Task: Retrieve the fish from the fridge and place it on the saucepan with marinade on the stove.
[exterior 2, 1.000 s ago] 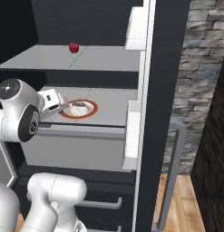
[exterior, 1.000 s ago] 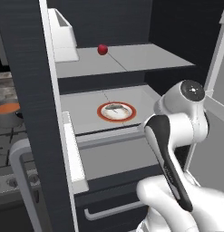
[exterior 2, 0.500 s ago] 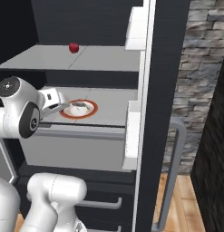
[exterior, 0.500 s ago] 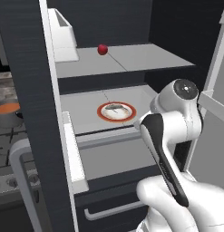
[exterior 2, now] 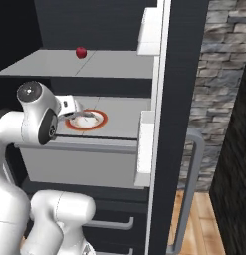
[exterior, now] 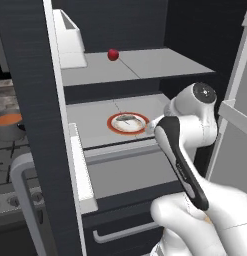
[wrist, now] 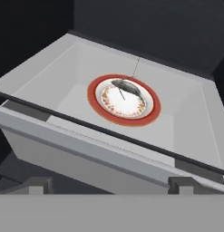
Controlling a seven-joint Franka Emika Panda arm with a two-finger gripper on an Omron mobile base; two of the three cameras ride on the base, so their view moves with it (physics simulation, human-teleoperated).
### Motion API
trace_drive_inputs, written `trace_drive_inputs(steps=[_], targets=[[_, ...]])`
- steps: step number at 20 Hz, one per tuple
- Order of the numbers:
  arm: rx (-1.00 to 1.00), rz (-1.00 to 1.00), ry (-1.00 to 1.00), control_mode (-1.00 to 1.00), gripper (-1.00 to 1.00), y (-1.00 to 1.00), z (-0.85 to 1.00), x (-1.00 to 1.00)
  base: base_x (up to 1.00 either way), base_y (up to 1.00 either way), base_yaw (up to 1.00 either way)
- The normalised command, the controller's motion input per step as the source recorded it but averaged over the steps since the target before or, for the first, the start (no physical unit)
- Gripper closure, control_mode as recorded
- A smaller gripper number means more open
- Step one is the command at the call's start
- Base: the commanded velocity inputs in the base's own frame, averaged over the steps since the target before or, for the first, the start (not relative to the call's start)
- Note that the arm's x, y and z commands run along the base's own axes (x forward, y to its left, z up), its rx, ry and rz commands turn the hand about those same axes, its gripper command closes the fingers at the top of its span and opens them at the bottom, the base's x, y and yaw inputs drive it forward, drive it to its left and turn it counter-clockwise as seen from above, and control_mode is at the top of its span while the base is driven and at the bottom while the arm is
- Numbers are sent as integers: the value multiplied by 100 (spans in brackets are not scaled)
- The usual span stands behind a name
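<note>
The fish (wrist: 127,86) is a small grey-silver thing lying on an orange-rimmed white plate (wrist: 93,104) on the middle shelf of the open fridge (exterior: 30,75). My gripper (wrist: 109,188) is open and empty, with its fingertips (wrist: 38,186) wide apart in front of the shelf's front edge. In the right base view the gripper (exterior 2: 78,110) hovers at the near left of the fish (exterior 2: 84,115). The saucepan (exterior: 6,131) with orange-red marinade (exterior: 7,119) stands on the stove (exterior: 7,155), left of the fridge door.
A small red ball (exterior: 113,54) lies on the upper shelf. White door bins (exterior: 70,45) hang on the open left door. The right door (exterior 2: 179,74) with its grey handle (exterior 2: 186,199) stands open. Drawers (exterior: 120,232) sit below the shelf.
The hand has crept a little closer to the plate. The jaws stay open, and the fish and plate have not moved.
</note>
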Motion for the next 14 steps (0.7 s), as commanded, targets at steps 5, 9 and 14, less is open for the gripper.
trace_drive_inputs(steps=[5,9,14], targets=[[3,0,0,-100,-100,0,0,59,0,0,0],[0,0,0,-100,-100,0,-4,56,0,0,0],[0,0,1,-100,-100,0,-23,46,0,0,0]])
